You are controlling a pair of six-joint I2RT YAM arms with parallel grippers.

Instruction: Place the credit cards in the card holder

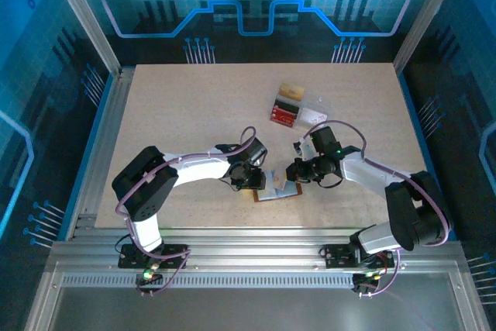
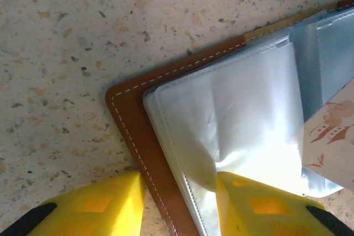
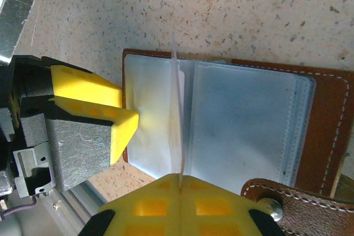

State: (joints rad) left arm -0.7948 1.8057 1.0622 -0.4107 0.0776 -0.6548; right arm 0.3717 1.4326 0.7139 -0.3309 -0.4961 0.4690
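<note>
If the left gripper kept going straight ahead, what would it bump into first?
The card holder: its brown edge and clear pockets sit right between the fingers of the left gripper, probably touching already.

The left and far stretches of the speckled beige desk lie bare and give wide passage. A clear plastic compartment tray holding red cards stands right of centre, well apart from the open brown leather card holder near the front edge. That holder is hemmed in. The left arm's yellow fingers straddle its left border. The right arm's yellow fingers pinch a beige card with a reddish print upright across its middle. Its far side is open to an approach from above.
</note>
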